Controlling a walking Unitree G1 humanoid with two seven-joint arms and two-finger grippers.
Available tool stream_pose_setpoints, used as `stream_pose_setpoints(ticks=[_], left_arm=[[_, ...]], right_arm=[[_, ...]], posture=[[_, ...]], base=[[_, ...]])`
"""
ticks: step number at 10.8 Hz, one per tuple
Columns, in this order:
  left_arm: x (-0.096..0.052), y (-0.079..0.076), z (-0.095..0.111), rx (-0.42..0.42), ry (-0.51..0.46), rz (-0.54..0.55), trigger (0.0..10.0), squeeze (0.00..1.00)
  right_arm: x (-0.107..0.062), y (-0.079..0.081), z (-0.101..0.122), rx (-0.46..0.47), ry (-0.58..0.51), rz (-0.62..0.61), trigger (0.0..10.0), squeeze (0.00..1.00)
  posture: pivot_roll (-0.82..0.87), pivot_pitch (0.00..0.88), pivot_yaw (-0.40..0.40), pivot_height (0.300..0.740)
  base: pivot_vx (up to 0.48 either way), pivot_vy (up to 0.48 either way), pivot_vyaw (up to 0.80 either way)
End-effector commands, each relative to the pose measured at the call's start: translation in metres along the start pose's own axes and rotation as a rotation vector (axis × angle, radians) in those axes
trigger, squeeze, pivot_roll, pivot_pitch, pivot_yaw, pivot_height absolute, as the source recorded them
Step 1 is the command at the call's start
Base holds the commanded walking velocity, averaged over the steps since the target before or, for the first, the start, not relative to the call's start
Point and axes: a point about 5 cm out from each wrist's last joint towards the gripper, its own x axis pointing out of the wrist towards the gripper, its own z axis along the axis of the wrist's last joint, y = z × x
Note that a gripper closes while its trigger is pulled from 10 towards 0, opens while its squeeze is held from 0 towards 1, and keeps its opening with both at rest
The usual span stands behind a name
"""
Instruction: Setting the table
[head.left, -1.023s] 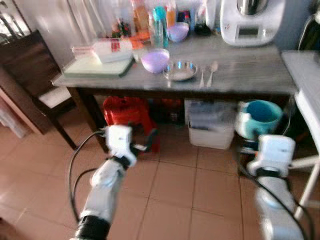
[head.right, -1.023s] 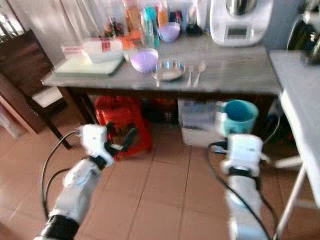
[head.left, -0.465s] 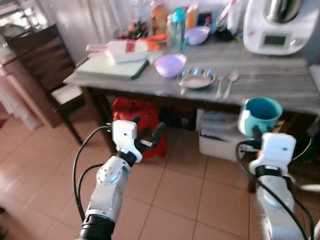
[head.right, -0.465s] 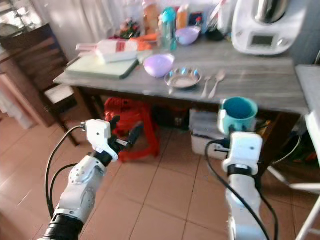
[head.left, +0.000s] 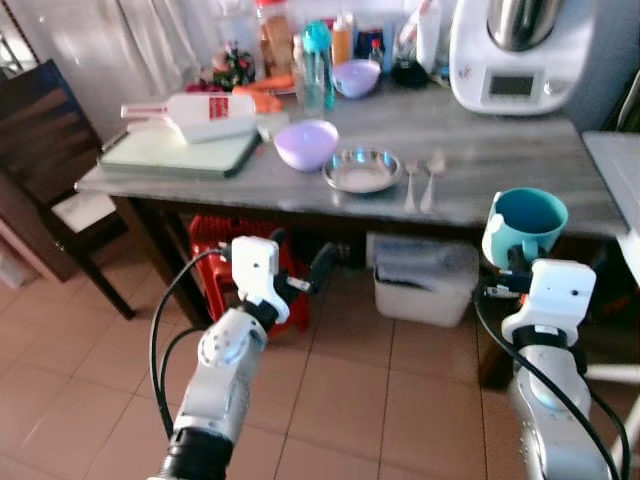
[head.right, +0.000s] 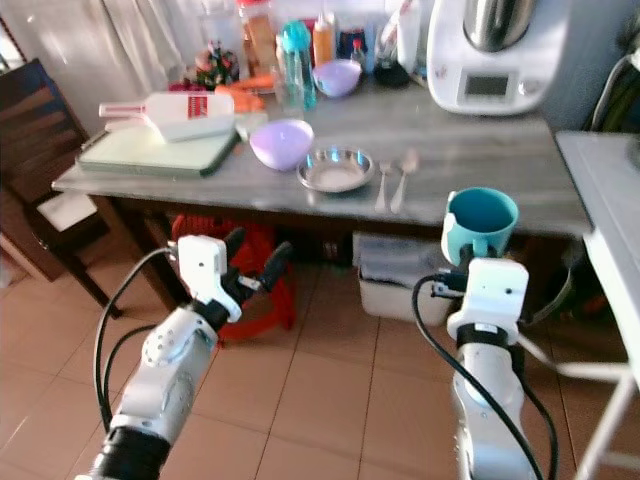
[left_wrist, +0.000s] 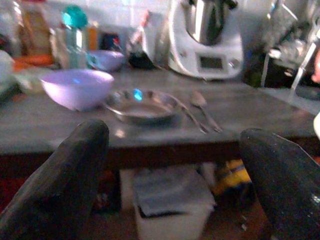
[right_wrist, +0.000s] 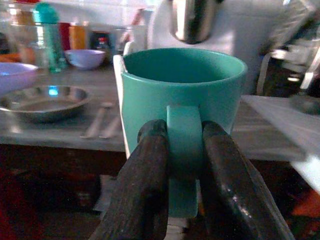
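Teal mug (right_wrist: 182, 100) sits upright in your right gripper (right_wrist: 184, 165), whose two black fingers (right_wrist: 145, 185) pinch its handle from either side, the open mouth facing up. You hold it in the air just in front of the grey table (head.left: 500, 165), near the table's front edge toward its right end and a little higher than the tabletop, not touching it. Your left gripper (head.left: 297, 272) hangs about as high, in front of the table's front edge; its fingers (left_wrist: 65, 175) are spread wide with nothing between them. On the table, near its middle, you see a steel plate (head.left: 361, 170), and just beside it, toward the mug's side, a fork (head.left: 410, 182) and a spoon (head.left: 432, 175) lying side by side. A lilac bowl (head.left: 306, 144) stands just beside the plate on the other side. Farther along the table that way lies a pale green board (head.left: 175, 152) with a white-and-red container (head.left: 195, 113) resting on it. At the table's back edge stand a teal-capped bottle (head.left: 316, 60), a second lilac bowl (head.left: 356, 76) and a white kitchen machine (head.left: 512, 55). Under the table, behind the mug, sits a clear lidded box (head.left: 420, 280). A dark wooden chair (head.left: 50, 150) stands off the table's left end.
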Motion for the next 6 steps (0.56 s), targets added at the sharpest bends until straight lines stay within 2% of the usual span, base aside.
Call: stream_pose_setpoints(ticks=[1,2,6], left_arm=[[-0.0016,0.0076,0.0039,0.01,-0.003,0.02,10.0,0.0],[-0.0014,0.0067,0.0033,0.008,0.0,0.016,10.0,0.0],[-0.0002,0.0047,0.0047,0.003,-0.001,0.012,10.0,0.0]], right_arm=[[0.0019,0.0102,0.0079,0.011,-0.026,0.036,10.0,0.0],[0.0026,0.01,0.0084,0.01,-0.031,0.037,10.0,0.0],[0.0042,0.0114,0.0125,-0.006,-0.051,0.045,10.0,0.0]], posture=[[-0.04,0.0,0.083,0.74],[-0.04,0.0,0.083,0.74],[-0.04,0.0,0.083,0.74]], base=[[0.304,0.0,-0.8],[0.3,0.0,-0.8],[0.299,0.0,0.0]])
